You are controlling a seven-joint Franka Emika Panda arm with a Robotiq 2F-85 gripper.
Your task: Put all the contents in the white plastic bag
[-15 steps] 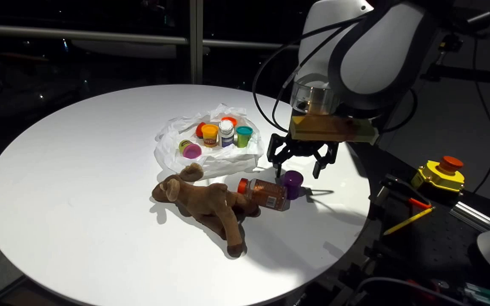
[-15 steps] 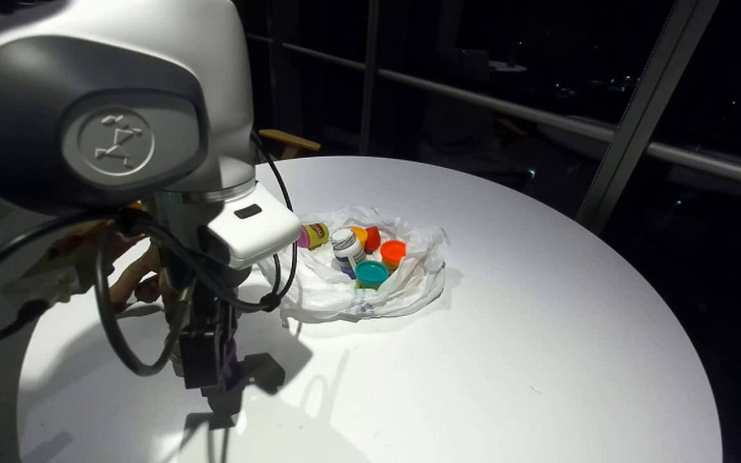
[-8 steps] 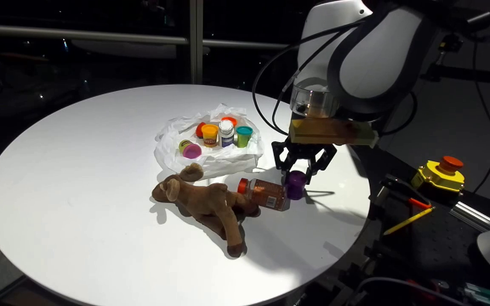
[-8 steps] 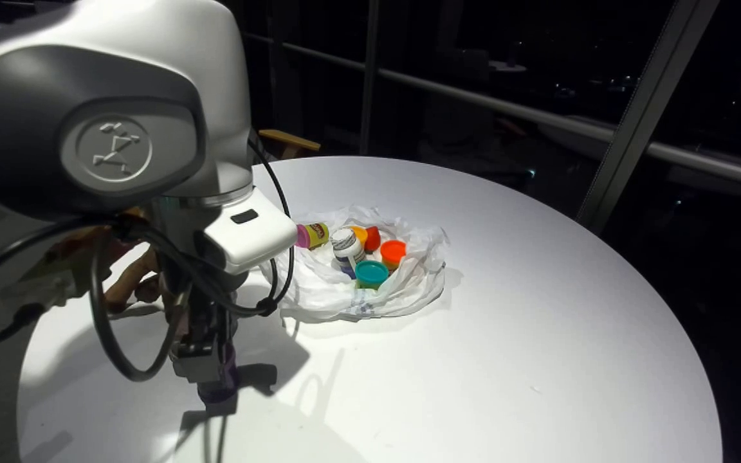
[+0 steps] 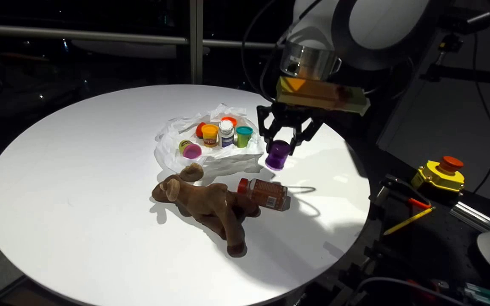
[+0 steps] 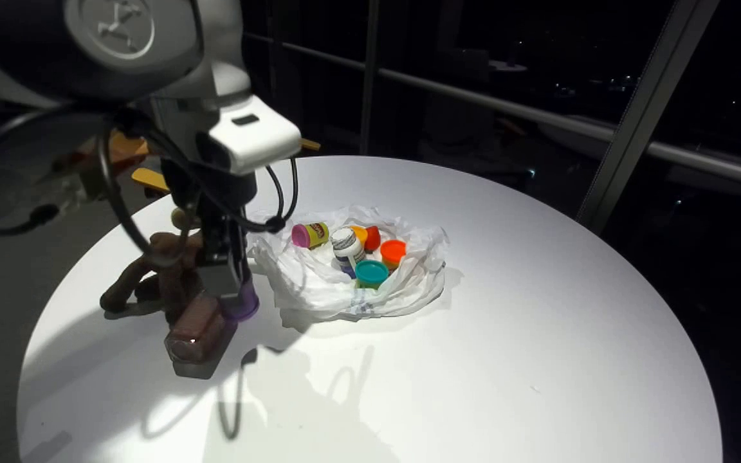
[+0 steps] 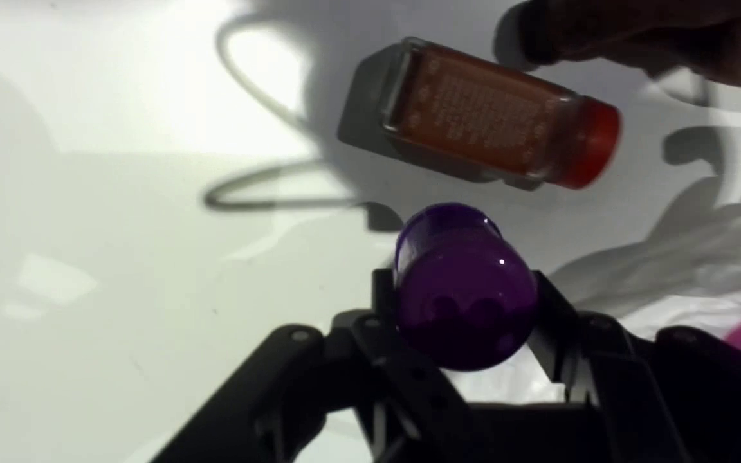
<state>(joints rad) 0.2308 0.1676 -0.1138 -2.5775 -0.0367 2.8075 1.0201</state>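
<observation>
Wrist view: black two-finger gripper [image 7: 462,292] clasps round purple plastic tub [image 7: 466,286] at nine and three o'clock, sound hold; likely light, stiff, slick.

Lab, apparently: robot arm [image 5: 387,23], emergency-stop button [image 5: 440,176], metal profile [image 5: 474,216].

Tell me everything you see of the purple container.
The purple container is a round, glossy tub, plastic by its look, with a smooth, dark upper end and a paler rim at the bottom. The gripper is closed on it from both sides, near the upper end. It leans slightly and appears held off the table, beside the white plastic bag, not in it. Nothing else seems to touch it. No label or contents can be made out.
</observation>
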